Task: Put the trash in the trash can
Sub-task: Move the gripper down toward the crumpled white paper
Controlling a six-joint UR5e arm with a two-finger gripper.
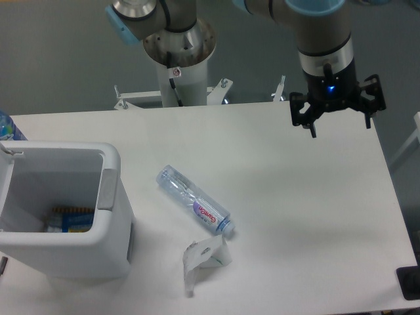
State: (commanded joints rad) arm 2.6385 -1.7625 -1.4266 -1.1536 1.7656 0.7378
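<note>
- The table (282,197) is the biggest thing you see. It is white and everything sits on it.
- The trash can (111,216) is a big white bin with a grey strip on its rim. You find it very far from the jaws, at the other side of the table and lower in the picture. Some things with blue and yellow on them lie at its bottom.
- The arm comes in from the top of the picture, and its gripper (337,118) hangs near the far right corner of the table. Its jaws stand wide apart and hold nothing.
- The bottle (193,199) is clear and not crushed, with a pink-and-white label and a blue cap. It lies flat on the table, well apart from the jaws, lower in the picture and toward the bin side. It sits between the jaws and the bin, and closer to the bin.
- The paper scrap (205,257) is white and crumpled. It lies just beside the bottle's cap end, even farther from the jaws than the bottle is.
</note>
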